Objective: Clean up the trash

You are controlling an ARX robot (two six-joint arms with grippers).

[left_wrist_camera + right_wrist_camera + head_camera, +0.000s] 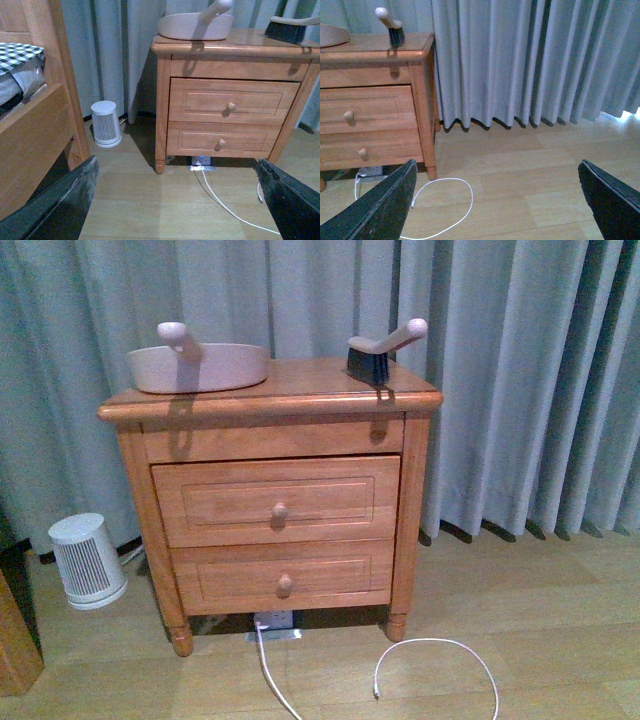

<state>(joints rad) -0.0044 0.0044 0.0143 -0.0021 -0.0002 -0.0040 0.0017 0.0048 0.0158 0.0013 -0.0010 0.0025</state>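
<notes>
Left wrist view shows the left hand spread wide apart; the right hand likewise.

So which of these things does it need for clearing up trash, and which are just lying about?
For the job: beige dustpan, brush, both on the nightstand. No trash scrap shows in any view.

Just lying about: small white appliance, white cable on the floor, curtain, bed.
</notes>
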